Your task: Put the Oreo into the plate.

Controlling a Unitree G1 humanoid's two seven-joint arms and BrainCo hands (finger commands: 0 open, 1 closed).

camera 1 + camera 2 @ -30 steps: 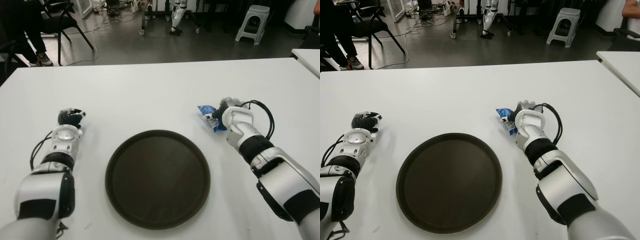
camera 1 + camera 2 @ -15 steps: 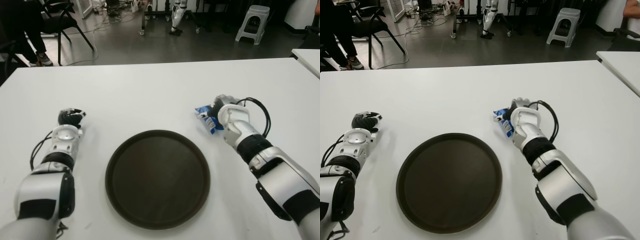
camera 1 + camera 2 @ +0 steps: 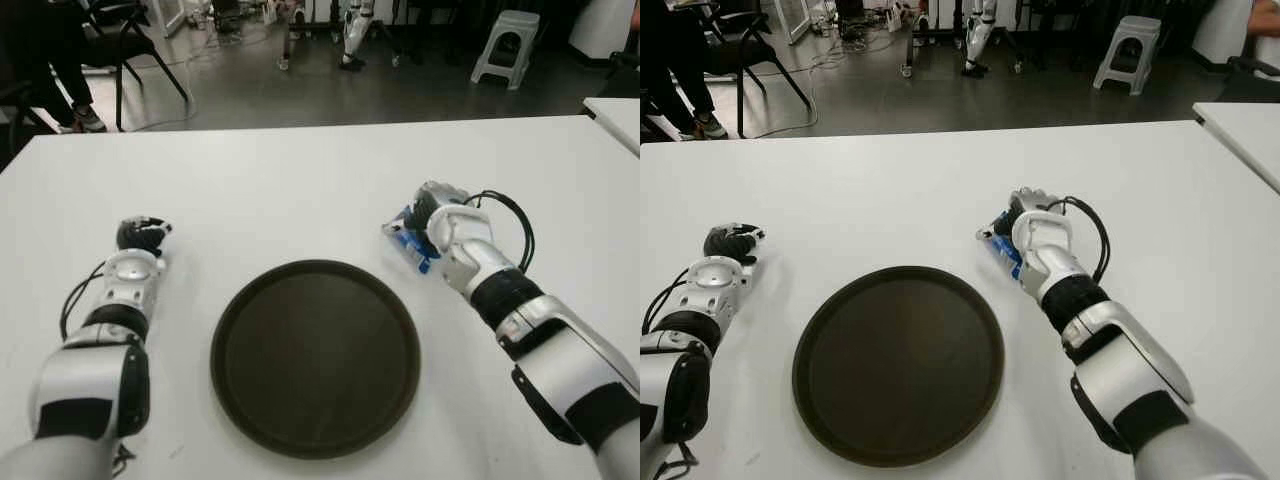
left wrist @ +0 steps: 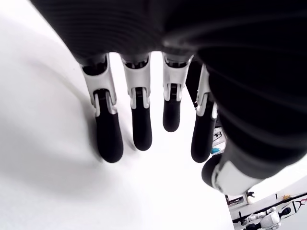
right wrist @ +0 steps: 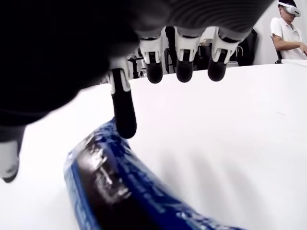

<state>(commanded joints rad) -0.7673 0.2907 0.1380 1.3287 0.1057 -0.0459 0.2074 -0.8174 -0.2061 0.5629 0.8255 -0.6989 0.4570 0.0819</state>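
White tabletop (image 3: 300,180) fills the near field, with a dark floor, chairs and a stool beyond its far edge. At the centre lies the round dark plate (image 3: 315,355), with nothing in it. Just off its rim at about two o'clock sits the blue Oreo (image 3: 408,243) pack, under the right hand (image 3: 432,215).

In the right wrist view one finger (image 5: 123,112) comes down onto the Oreo's top while three others hang straight above the bare table. The fingers are partly spread rather than wrapped round the pack, so I judge the grasp is not yet made (the thumb is barely in sight, so that reading is cautious).

Over at ten o'clock from the plate shows the left hand (image 3: 140,236), idle, its fingers extended and holding nothing in its own wrist view.

Next, the right hand needs to close firmly round the pack, lift it clear, then carry it toward eight o'clock over the rim before letting go.
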